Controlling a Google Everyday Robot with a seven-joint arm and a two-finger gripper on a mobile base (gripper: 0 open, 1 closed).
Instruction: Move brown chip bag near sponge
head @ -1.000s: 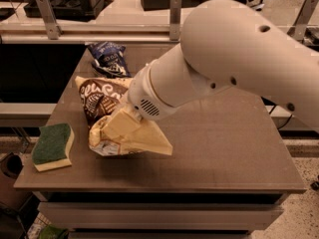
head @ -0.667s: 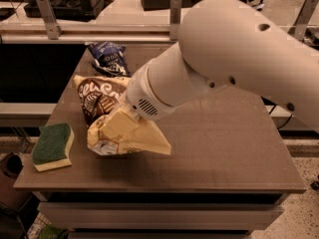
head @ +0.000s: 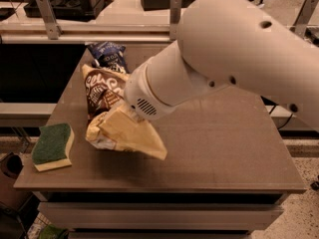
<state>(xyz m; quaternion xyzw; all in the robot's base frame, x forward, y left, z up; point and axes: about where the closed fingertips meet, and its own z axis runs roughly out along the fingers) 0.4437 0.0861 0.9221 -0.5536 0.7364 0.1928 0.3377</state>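
**Gripper position.** The gripper (head: pixel 130 133) is low over the worktop (head: pixel 224 153), at the end of the arm (head: pixel 224 49), which reaches in from the camera's right. The wrist housing covers the contact area, so it cannot be determined whether the jaws are clenched or released.

**Task object.** The brown chip bag (head: pixel 102 91) lies directly at the jaws. Its dark top extends beyond them toward the rear, and its pale crumpled lower part shows just beside them on the camera's left. This placement is consistent with either gripping the bag or letting go of it.

**Target.** The sponge (head: pixel 52 146) lies flat to the camera's left of the jaws, near but clear of the bag.

**Other item.** The blue chip bag (head: pixel 108 56) lies behind the jaws, touching the brown bag's top.
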